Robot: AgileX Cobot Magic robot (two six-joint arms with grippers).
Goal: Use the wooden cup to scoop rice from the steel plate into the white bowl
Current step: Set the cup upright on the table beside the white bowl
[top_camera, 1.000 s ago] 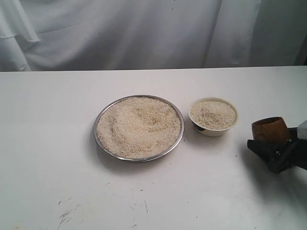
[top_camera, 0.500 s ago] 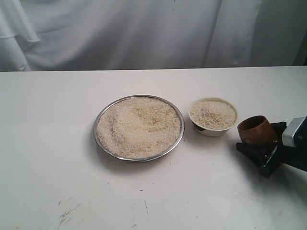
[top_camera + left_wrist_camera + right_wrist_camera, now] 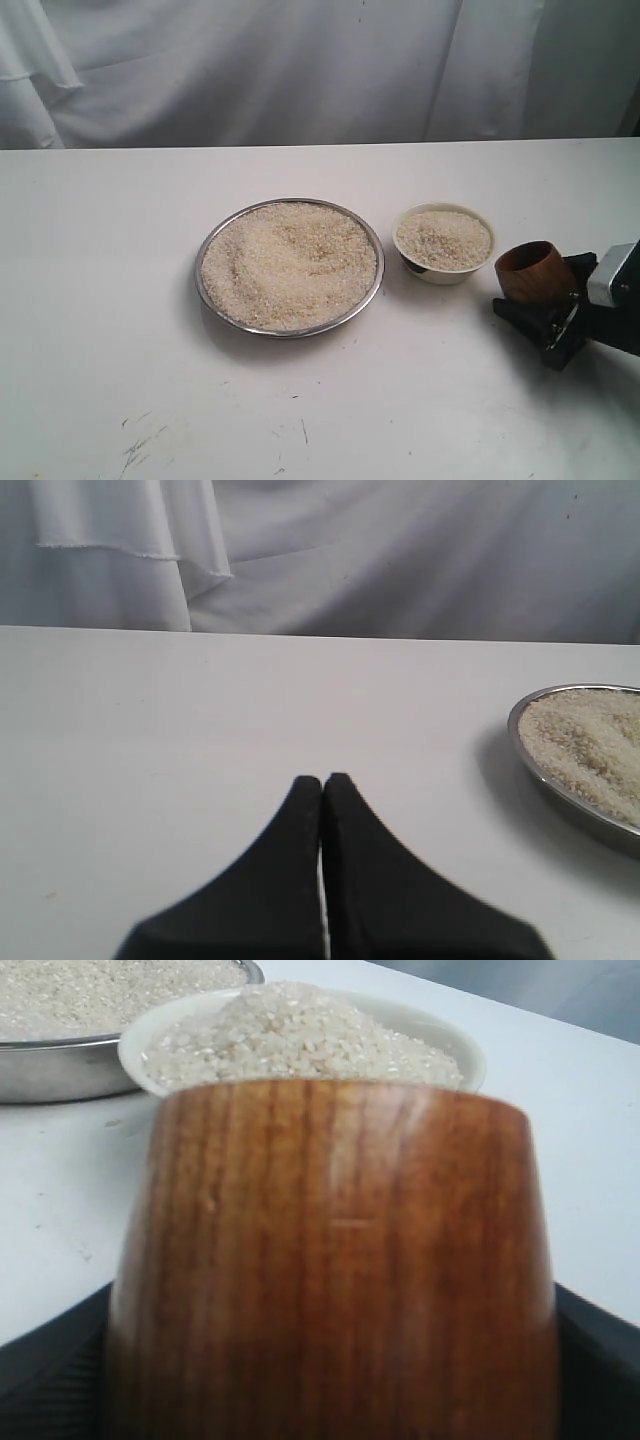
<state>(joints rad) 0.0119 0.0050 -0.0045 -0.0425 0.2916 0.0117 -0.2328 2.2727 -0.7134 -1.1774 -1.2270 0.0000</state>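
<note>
Exterior view, plate: the plate is seen mid-table, and it is heaped with rice.
Exterior view, bowl: the bowl is set just beside the plate, on its right, and is filled to the rim with grains.
Exterior view, cup: the cup is held near the bowl, on its right and apart from it, with the dark mouth tipped slightly; whether the table is touched cannot be told.
Exterior view, right gripper: the right gripper is spread wide and clamped on the cup's sides.
Left wrist view, left gripper: the left gripper is closed, with the black tips pressed together above bare table; the plate's rim is caught nearby.
Right wrist view, cup: the frame is filled by the grained wall, flanked by dark fingers; the heaped bowl is seen just behind it.
</note>
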